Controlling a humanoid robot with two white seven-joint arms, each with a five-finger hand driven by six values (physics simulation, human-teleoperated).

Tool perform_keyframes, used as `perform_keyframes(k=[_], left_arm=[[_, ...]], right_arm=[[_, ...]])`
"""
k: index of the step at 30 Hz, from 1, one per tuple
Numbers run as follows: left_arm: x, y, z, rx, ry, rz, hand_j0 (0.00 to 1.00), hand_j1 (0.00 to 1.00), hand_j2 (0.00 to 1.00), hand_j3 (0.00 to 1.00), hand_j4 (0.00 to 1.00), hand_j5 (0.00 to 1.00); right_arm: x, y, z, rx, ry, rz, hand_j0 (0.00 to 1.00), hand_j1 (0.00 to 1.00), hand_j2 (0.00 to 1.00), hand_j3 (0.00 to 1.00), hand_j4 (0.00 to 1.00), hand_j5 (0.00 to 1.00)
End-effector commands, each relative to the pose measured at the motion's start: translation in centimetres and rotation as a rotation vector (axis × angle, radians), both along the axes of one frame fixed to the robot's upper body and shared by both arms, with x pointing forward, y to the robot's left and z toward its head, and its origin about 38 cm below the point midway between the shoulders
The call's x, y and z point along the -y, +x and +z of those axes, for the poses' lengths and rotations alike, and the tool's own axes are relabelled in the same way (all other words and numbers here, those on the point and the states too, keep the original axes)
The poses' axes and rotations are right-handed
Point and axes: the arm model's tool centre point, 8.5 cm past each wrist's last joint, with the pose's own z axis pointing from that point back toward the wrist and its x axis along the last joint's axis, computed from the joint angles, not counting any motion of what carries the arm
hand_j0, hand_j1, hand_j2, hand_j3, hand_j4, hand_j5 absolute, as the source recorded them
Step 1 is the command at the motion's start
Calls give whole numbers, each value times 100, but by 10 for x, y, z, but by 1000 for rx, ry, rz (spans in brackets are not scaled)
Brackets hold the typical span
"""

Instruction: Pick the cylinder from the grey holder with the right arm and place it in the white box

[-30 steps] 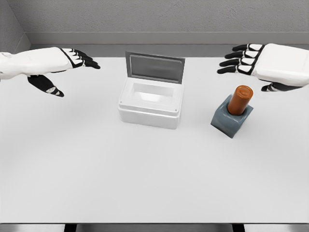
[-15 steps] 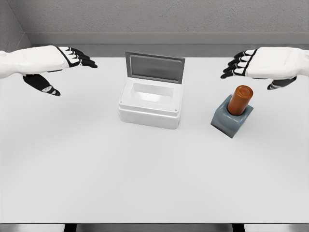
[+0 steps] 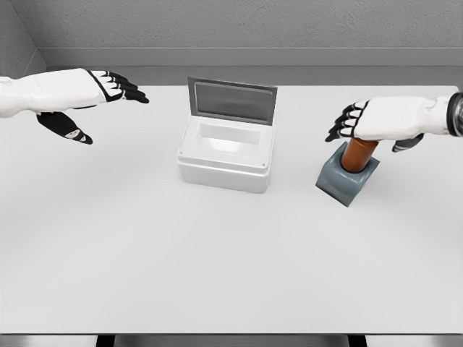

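Note:
An orange-brown cylinder stands upright in the grey holder on the right of the table. My right hand hovers just over the cylinder's top and hides it, palm down, fingers stretched out to the left and holding nothing. The white box sits at the table's middle with its lid raised at the back and its inside bare. My left hand hangs open above the far left of the table.
The white table runs to a front edge at the bottom of the view. A grey wall stands behind the table.
My right hand has come down and toward me, from above and behind the cylinder to right over its top. The left hand has barely shifted.

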Motion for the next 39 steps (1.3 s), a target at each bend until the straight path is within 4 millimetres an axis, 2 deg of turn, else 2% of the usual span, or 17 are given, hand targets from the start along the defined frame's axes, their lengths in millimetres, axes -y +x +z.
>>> perform_keyframes(k=[1,6,10,16,21,27,30,39], left_arm=[[0,-1,1,-2,-4,0,100,100,100,100,100,100],[-2,-2,2,2,3,4,100,100,100,100,100,100],[3,-7,9,20,7,-19,100,100,100,100,100,100],[1,-9,10,22,15,-19,100,100,100,100,100,100],[3,-10,13,30,16,-26,100,100,100,100,100,100],[5,-11,13,30,15,-33,100,100,100,100,100,100],[16,-18,17,46,17,-73,100,100,100,100,100,100],[15,-19,16,43,21,-73,100,100,100,100,100,100]], right_arm=[[-3,1,-4,-3,-10,4,99,99,99,99,99,99],[-6,0,-3,-1,-9,14,92,92,92,92,92,92],[-11,-5,0,8,-11,37,89,89,89,89,89,89],[-7,-9,-2,-2,-22,35,88,88,88,88,88,88],[-11,-11,-1,3,-25,51,79,79,79,79,79,79],[-10,-11,0,6,-26,47,60,60,60,60,60,60],[-10,-11,0,7,-26,49,56,56,56,56,56,56],[-5,-11,8,22,-26,37,52,52,52,52,52,52]])
